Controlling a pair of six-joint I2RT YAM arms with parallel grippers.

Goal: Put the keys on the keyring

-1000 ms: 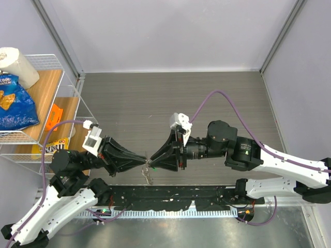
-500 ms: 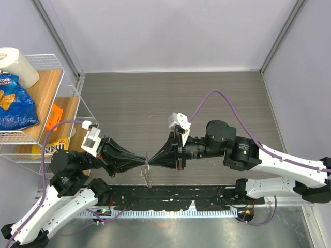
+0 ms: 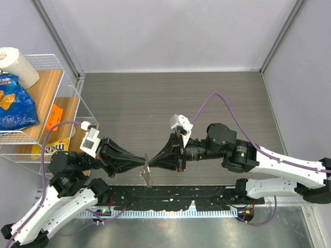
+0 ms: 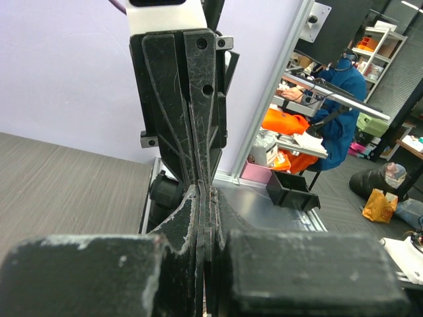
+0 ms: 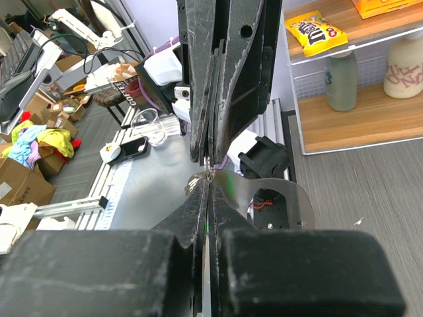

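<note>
My left gripper [image 3: 144, 164] and right gripper [image 3: 150, 165] meet tip to tip above the table's near edge, both shut. In the right wrist view a thin silver piece of the keyring [image 5: 210, 173] shows between the left gripper's tips [image 5: 210, 158] and my own right gripper [image 5: 209, 179]. A green glint, the green-headed key [image 5: 207, 226], sits in the slit between the right fingers. A small silver piece [image 3: 148, 177], key or chain, hangs below the meeting point. The left wrist view shows only its shut fingers [image 4: 198, 198] against the right gripper [image 4: 198, 173]. The blue key is hidden.
A white wire shelf [image 3: 72, 98] stands at the left with a blue chip bag [image 3: 14, 103], a paper towel roll [image 3: 18, 64], an orange item [image 3: 53, 117] and a yellow candy packet [image 3: 54, 146]. A black rail [image 3: 170, 196] runs along the near edge.
The right gripper has closed at the meeting point. Both gripper tips have stayed almost in place, and the hanging silver piece has swung a little.
</note>
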